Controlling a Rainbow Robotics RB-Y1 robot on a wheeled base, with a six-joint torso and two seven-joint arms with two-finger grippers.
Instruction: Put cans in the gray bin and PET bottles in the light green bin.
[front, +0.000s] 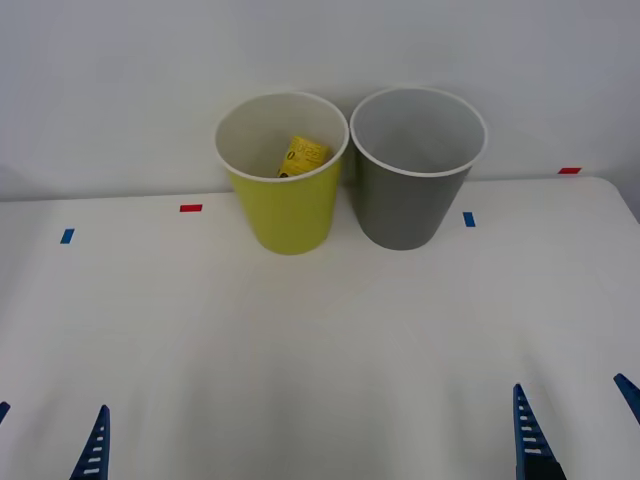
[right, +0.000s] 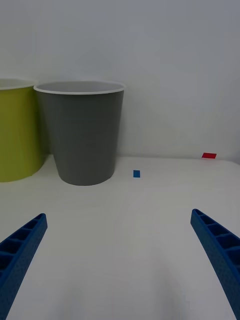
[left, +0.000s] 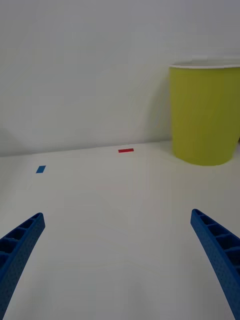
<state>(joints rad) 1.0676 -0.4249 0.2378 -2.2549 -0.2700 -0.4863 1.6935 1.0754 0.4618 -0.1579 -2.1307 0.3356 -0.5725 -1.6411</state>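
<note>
Poised high over the near edge of the white table (front: 320, 340), right gripper (front: 575, 420) with blue ribbed fingers spread wide and nothing between them; left gripper (front: 45, 440) likewise splayed and empty at the near left corner. Ahead of the right gripper, seen from the right wrist camera, the round tapered dark gray bin with white rim (right: 82, 132), just beside a small blue tape mark (right: 136, 173). Standing side by side (close, perhaps touching) toward the far edge of the table, that gray bin (front: 415, 165) and the round tapered yellow-green bin with white rim (front: 282, 172), the green one nearer the left side. Resting tilted inside the light green bin, against its white inner wall, the small slim PET bottle in a yellow label with dark print (front: 302, 156). Judged light, thin-walled and a little springy under squeeze, label likely slick; best taken across the middle of the body, not at the cap. Bottle sorted, by the look of it; no cans apparent on the table.
</note>
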